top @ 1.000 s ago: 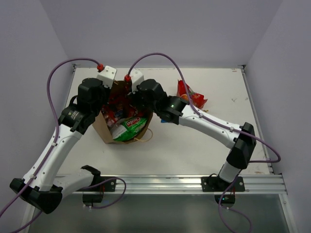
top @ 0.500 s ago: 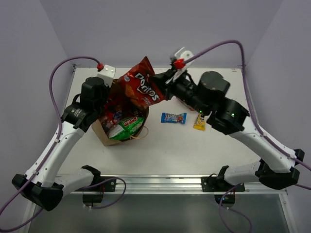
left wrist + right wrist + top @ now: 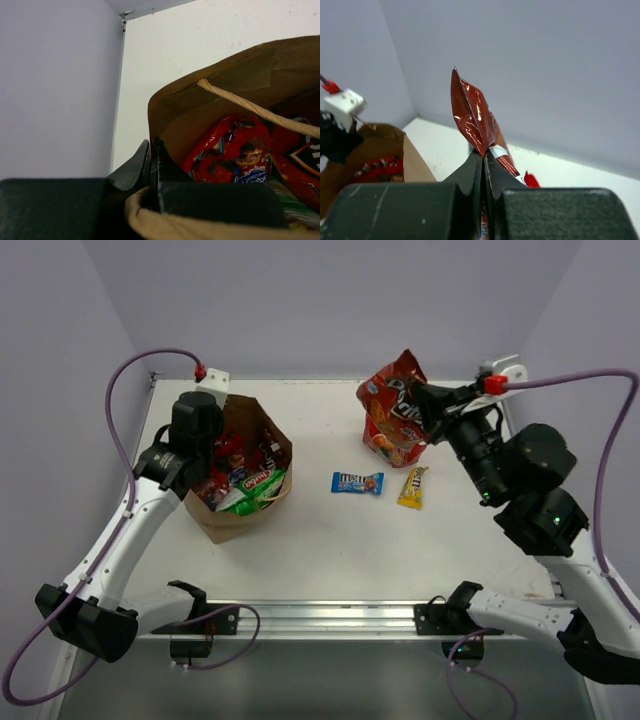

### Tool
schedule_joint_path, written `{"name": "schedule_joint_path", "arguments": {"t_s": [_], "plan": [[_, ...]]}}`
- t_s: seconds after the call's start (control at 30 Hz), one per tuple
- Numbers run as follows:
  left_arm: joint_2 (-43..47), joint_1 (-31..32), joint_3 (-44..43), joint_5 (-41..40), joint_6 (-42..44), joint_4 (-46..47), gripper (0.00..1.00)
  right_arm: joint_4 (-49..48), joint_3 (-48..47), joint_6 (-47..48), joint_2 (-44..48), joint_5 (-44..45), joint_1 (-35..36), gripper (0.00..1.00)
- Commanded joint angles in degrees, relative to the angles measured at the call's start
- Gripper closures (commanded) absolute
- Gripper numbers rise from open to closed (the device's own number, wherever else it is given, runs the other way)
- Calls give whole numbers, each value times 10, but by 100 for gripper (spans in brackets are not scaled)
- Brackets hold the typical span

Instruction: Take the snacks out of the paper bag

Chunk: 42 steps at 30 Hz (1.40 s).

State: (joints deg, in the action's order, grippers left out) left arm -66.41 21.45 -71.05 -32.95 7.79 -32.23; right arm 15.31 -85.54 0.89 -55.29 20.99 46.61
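Right fingers (image 3: 467,174) pinching Doritos bag (image 3: 393,412), left fingers (image 3: 134,169) clamping paper bag (image 3: 216,526) rim

White arms (image 3: 120,540), black joints (image 3: 195,422), purple cables (image 3: 150,353)

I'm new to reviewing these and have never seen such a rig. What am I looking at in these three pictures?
Two robot arms are bolted at the near edge of the table. The overhead picture looks down from behind them: left arm on the left, right arm on the right. The other two pictures come from a camera on each wrist, looking along that arm's jaws. On the table is a brown paper bag with snacks inside; beside it lie a blue candy packet and a yellow packet. The left jaws pinch the paper bag's rim. The right jaws are shut on the side edge of a red Doritos bag, holding it upright.
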Motion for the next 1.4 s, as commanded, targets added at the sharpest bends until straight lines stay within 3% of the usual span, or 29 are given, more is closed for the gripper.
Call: {"name": "schedule_joint_path", "arguments": {"t_s": [0.0, 0.2, 0.5, 0.63, 0.83, 0.87, 0.97, 1.0, 1.07, 1.1, 1.2, 1.33, 1.37], "plan": [[8, -19, -49, -23, -11, 65, 100, -1, 79, -50, -13, -6, -6, 100], [12, -22, -53, 3, -14, 69, 100, -57, 134, -72, -103, -60, -15, 100], [51, -22, -28, 31, -1, 72, 100, -231, 41, -73, -335, -75, -20, 100], [74, -22, -16, 67, 19, 74, 100, -222, -57, -91, -491, -87, -42, 100], [93, -22, -8, 97, 38, 81, 100, -150, -126, -146, -594, -82, -124, 100], [93, -22, -8, 97, 40, 81, 100, -134, -127, -151, -601, -82, -134, 96], [90, -22, -8, 105, 42, 81, 100, -100, -130, -164, -601, -68, -168, 71], [88, -22, -8, 112, 42, 80, 100, -75, -134, -160, -599, -57, -175, 57], [88, -22, -10, 119, 42, 76, 100, -43, -153, -139, -592, -36, -183, 47], [88, -22, -10, 121, 43, 76, 100, -24, -155, -125, -573, -32, -183, 38], [90, -22, -11, 119, 46, 76, 100, -12, -140, -95, -493, -69, -178, 26], [92, -22, -9, 126, 52, 75, 100, 7, -102, -29, -374, -206, -129, 24], [92, -22, -6, 128, 55, 76, 100, 24, -98, 23, -338, -223, -111, 22]]}}
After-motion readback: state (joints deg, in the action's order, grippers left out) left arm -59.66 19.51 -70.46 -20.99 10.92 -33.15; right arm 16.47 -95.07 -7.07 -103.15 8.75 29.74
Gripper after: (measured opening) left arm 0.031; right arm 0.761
